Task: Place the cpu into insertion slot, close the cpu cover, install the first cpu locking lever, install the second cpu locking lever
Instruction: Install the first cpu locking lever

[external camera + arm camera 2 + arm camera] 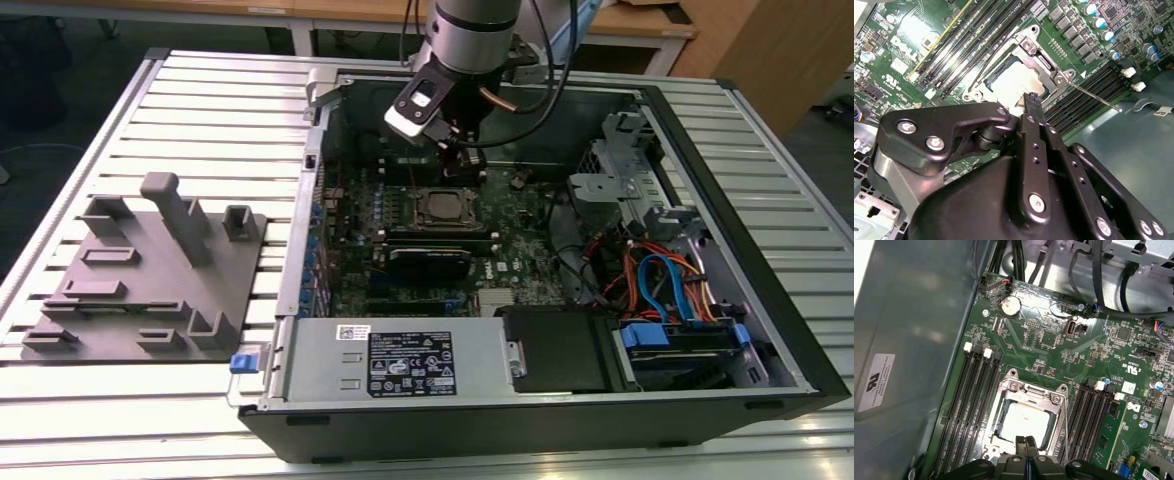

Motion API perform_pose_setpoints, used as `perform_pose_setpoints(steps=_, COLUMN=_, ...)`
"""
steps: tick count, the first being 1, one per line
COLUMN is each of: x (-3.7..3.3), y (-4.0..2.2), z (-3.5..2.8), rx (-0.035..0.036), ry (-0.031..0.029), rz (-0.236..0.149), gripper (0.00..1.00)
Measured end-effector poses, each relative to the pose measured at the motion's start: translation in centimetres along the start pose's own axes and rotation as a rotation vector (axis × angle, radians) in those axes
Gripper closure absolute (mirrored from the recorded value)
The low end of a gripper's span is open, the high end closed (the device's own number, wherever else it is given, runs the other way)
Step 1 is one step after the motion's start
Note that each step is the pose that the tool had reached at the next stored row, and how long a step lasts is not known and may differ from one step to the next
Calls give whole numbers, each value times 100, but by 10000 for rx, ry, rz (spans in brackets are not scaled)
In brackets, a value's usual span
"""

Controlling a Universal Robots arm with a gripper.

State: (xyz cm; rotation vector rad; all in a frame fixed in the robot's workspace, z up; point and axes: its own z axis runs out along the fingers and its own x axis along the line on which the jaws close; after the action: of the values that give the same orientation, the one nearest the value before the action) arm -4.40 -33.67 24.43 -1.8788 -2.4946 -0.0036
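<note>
An open computer case (534, 435) lies on its side on the slatted tabletop (200, 100), with a grey moulded fixture (147, 270) beside it on the exterior view's left. The arm reaches down into the far part of the case, and the gripper (454, 150) hangs just above the far edge of the insertion slot (445, 208) on the green motherboard (1054, 340). In both wrist views the gripper's black fingers (1021, 445) are pressed together with nothing between them, their tips close over the socket. The cpu (1026, 421) sits flat in the slot, its pale metal top showing through the window of the cpu cover (1030, 390), which lies down over it. Long black memory slots (974, 400) run along both sides of the socket. In the second wrist view a thin metal locking lever (1094, 95) juts from one corner of the socket frame out over the memory slots; whether it is latched cannot be told. A silver power supply (387, 360) fills the near left corner of the case.
</note>
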Motion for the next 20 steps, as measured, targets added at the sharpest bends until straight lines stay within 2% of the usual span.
perform_pose_setpoints(steps=7, x=0, y=0, z=0, rx=1, ry=-1, rz=-71, gripper=90)
perform_pose_setpoints(steps=15, x=0, y=0, z=0, rx=11, ry=-7, rz=-644, gripper=90)
perform_pose_setpoints(steps=20, x=0, y=0, z=0, rx=13, ry=-8, rz=-802, gripper=90)
